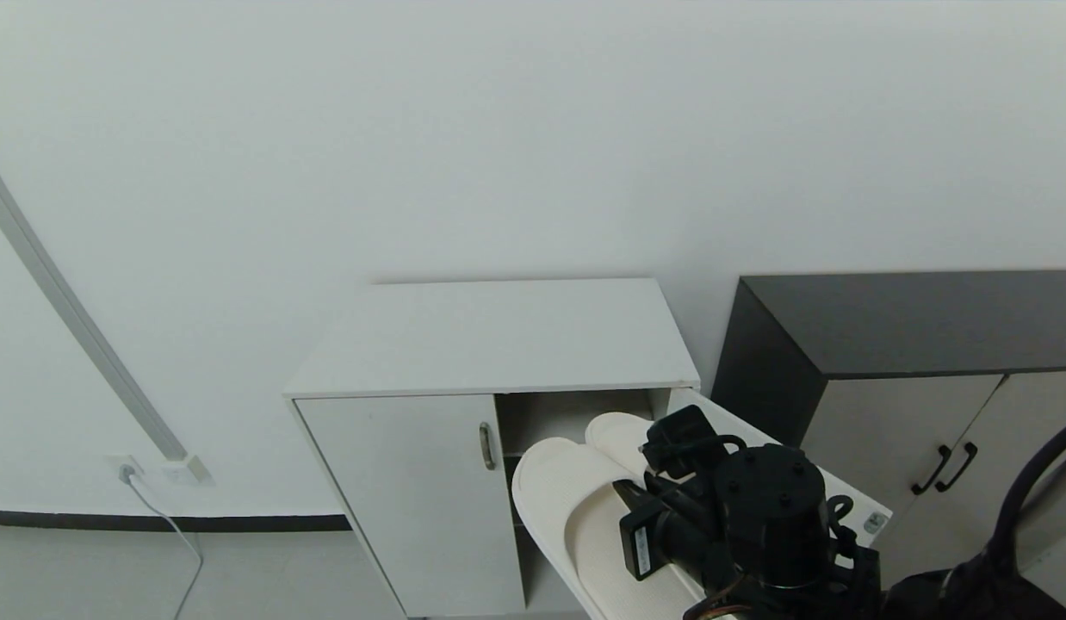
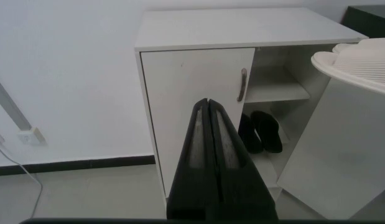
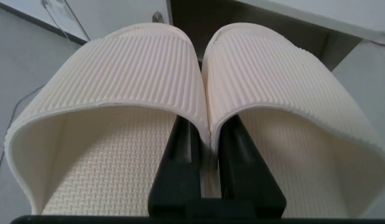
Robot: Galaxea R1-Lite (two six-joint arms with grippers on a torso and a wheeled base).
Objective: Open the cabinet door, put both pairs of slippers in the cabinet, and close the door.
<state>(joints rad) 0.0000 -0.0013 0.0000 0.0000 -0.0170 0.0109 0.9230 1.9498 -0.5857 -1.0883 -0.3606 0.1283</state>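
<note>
Two cabinets against the wall: white cabinet in the centre, dark-topped cabinet just to its right. The white one has 2 doors: left door shut, right door swung open toward the robot. 2 shelves visible inside the open half. The dark-topped one shows 2 grey doors, both shut, with 2 black handles.

Slippers, 2 pairs. Cream pair: 2 slippers side by side, toes toward the open half, held in the air in front of it beside the open door, not yet inside. Black pair: inside the cabinet on the level under the upper shelf. It's dim in there, but it looks like 2 lying side by side.

Right gripper: one finger inside each cream slipper, pinching the two inner walls together. Left gripper: fingers pressed together, nothing in them, in front of the shut left door and apart from it.

1 metal handle at the left door's inner edge. 1 socket low on the wall at left, with 1 cable plugged in.
</note>
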